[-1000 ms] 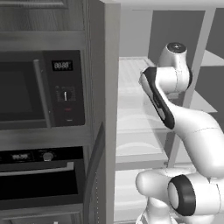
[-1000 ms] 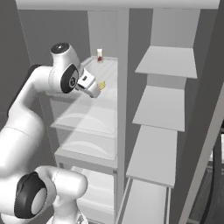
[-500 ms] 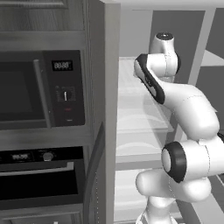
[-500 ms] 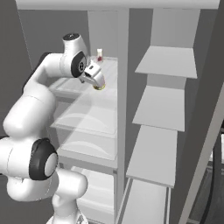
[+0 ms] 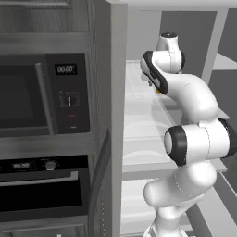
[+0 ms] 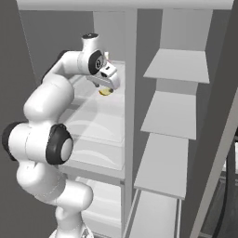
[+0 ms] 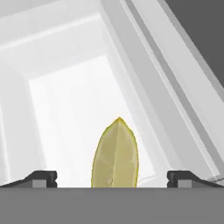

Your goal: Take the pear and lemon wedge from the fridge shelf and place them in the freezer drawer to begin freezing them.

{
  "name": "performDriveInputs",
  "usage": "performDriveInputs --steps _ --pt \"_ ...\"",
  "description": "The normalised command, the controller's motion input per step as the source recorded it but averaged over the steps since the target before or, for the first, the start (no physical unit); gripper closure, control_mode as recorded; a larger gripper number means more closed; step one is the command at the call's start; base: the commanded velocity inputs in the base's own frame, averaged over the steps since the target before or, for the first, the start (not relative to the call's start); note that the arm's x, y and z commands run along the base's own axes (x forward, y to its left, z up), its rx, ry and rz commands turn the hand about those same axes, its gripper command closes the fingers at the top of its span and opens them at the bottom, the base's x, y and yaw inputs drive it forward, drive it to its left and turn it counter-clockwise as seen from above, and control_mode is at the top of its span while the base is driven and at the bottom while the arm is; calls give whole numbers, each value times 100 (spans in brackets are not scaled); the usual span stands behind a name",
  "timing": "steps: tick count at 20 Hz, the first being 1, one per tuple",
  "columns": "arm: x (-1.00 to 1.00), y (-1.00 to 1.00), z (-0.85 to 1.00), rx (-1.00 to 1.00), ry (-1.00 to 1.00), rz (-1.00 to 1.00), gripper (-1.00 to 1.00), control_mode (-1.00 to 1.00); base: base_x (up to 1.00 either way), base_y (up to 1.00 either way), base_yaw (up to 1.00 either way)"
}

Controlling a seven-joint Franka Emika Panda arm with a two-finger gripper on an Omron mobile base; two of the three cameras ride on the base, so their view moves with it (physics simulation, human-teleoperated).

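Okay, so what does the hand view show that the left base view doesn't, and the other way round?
Hand view alone: the lemon wedge's pointed shape and centre ridge, lying between the wide-apart fingertips of the gripper, with the white fridge shelf running on past it.

Left base view alone: the microwave, the dark oven below it, and the white arm bending into the fridge.

Both: the fridge's white interior and the lemon wedge, which from the left base is a mere yellow speck under the hand.

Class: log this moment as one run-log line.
pincer: open | lemon wedge: between tips, on fridge shelf | phase: closing in to grasp
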Motion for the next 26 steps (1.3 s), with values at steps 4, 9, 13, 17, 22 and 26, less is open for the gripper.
performDriveInputs --steps 4,9,13,17,22,26 --pt "48 -26 -23 0 11 0 -100 -100 0 0 0" --pt "54 -1 -21 0 10 0 -100 -100 0 0 0" --pt "9 0 -29 0 6 0 -100 -100 0 0 0" --pt "-11 6 -34 0 2 0 -100 -100 0 0 0" --pt "-15 8 -25 0 0 0 -100 -100 0 0 0" --pt "-14 9 -21 0 0 0 -100 -100 0 0 0"
